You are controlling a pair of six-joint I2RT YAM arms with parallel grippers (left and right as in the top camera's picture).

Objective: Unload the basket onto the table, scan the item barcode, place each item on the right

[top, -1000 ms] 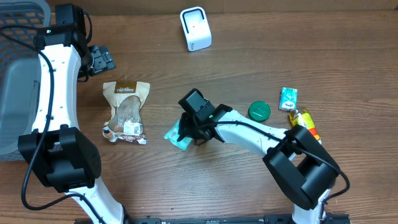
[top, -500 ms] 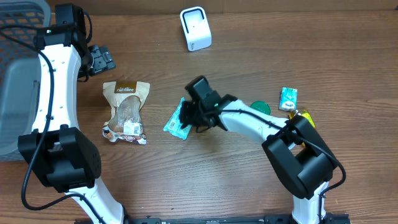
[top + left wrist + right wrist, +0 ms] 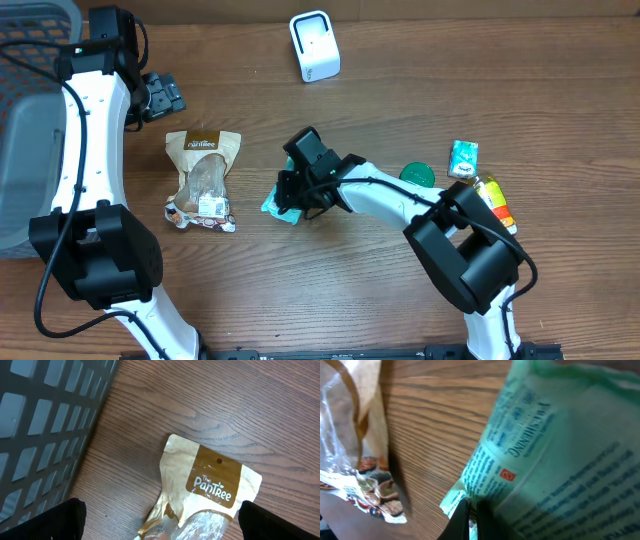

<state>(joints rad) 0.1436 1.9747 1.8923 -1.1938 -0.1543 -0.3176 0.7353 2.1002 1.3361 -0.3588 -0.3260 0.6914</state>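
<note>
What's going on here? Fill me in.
The right gripper is shut on a teal packet, holding it beside the pouch. The left gripper is open and empty near the basket. The scanner stands well away, and the packet has not yet been brought to it.

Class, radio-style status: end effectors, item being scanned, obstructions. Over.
Left end effector open, empty. Right end effector shut on teal packet. Nothing between packet and white scanner.

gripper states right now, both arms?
Left gripper: open, holding nothing.
Right gripper: shut on the teal packet.
</note>
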